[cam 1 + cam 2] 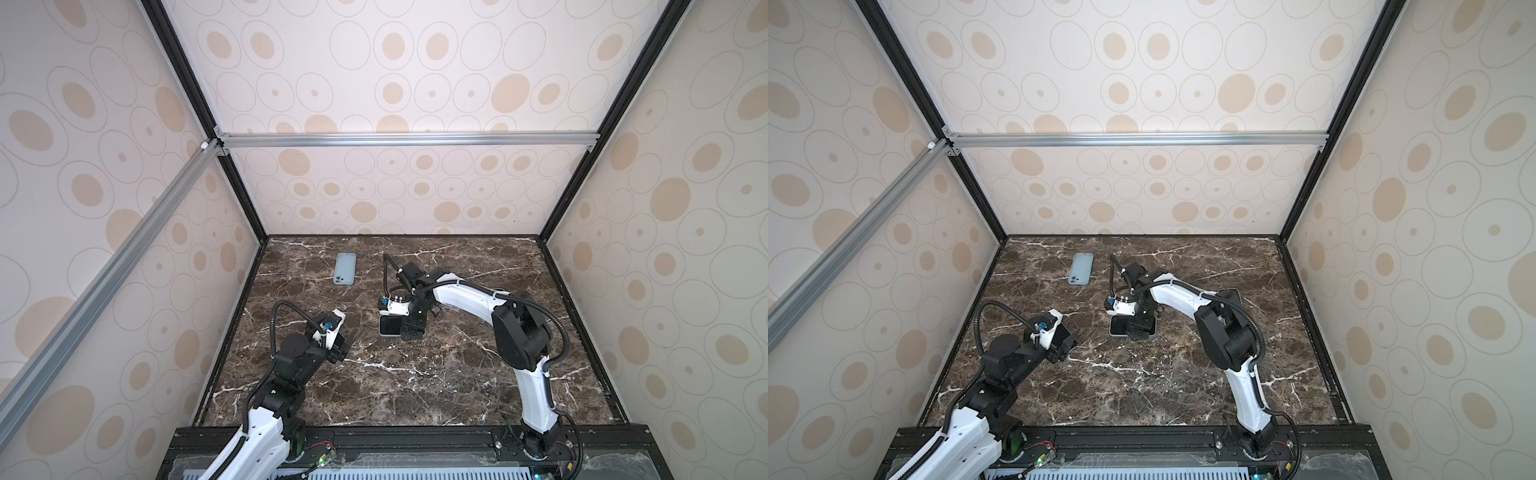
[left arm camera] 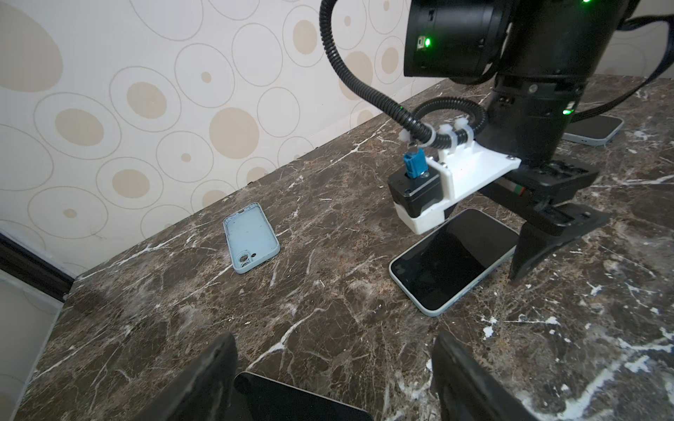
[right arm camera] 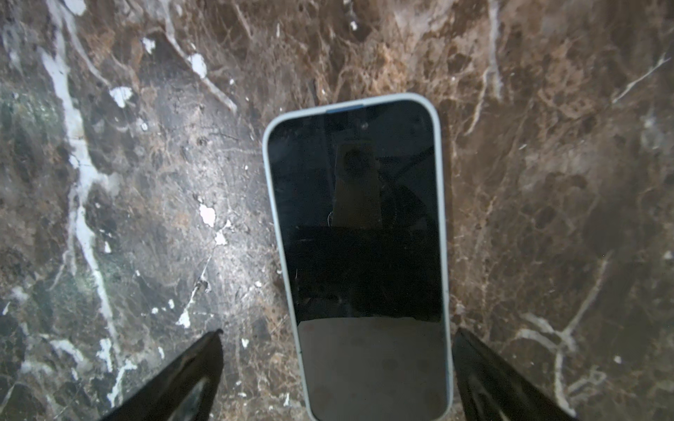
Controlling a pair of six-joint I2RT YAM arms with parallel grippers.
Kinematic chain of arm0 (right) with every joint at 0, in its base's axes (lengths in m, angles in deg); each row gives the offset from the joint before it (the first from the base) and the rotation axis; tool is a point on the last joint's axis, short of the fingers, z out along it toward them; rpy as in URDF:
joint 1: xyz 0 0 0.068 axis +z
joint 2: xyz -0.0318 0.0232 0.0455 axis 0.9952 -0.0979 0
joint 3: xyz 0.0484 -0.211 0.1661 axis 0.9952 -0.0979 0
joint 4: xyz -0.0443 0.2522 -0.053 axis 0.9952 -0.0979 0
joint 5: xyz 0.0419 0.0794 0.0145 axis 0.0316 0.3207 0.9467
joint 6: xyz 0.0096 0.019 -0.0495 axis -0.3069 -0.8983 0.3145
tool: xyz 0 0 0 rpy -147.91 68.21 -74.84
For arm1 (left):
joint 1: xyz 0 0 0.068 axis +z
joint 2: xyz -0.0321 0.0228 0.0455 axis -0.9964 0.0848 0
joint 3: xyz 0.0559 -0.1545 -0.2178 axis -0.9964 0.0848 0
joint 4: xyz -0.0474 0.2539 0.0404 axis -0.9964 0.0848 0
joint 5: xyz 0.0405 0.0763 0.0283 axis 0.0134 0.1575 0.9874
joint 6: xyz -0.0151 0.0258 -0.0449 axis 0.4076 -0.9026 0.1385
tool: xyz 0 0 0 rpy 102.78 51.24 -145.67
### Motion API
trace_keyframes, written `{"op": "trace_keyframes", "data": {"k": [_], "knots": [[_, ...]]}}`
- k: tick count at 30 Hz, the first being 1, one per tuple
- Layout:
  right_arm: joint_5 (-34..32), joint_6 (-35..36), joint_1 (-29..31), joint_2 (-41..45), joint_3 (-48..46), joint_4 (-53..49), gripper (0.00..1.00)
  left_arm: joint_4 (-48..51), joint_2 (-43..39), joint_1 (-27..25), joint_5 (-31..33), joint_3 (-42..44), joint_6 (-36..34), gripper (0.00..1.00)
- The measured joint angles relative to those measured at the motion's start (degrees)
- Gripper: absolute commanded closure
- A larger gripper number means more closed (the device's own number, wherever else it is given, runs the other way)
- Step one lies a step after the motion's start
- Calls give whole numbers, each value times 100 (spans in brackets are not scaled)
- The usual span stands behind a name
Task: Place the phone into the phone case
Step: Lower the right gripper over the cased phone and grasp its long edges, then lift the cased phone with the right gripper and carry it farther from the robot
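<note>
left gripper (image 2: 333,340) hovers left of the desk's (image 1: 415,395) middle, about halfway back, fingers (image 2: 204,379) spread wide, nothing pinched. A dark slab (image 2: 291,401) with a rounded corner shows between them at the edge of the left wrist view; can't tell what it is. Bare marble shows between it and one finger

phone case (image 1: 345,269): pale blue, empty, lying open side up close to the desk's far edge, left of the middle. Long axis runs toward the far edge, camera cutout at the near end. Moulded marks inside are too small to read

phone (image 1: 390,325): mid-desk, flat, screen up and dark, pale blue rim, long axis across the desk. Well apart from the case. Only the wrist camera's reflection shows on the glass

right gripper (image 3: 337,331) is straight over the phone, pointing down, jaws spread with one finger on each long side. It straddles without clamping; the gap is clear on one side and very slim on the other. There's a small striped tag (image 2: 515,190) on its body in red, white and green, print unreadable

second phone (image 2: 592,131), same pale rim, lies flat farther right, half hidden behind the right arm
</note>
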Motion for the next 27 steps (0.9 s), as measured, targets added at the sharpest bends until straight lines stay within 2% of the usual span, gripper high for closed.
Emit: {"op": "trace_keyframes", "data": {"k": [11, 27], "knots": [[-81, -46, 15, -363, 293, -118, 0, -68, -144, 0, 66, 57, 7, 16], [-243, -146, 114, -507, 367, -157, 12, -94, -170, 0, 107, 96, 7, 16]]}}
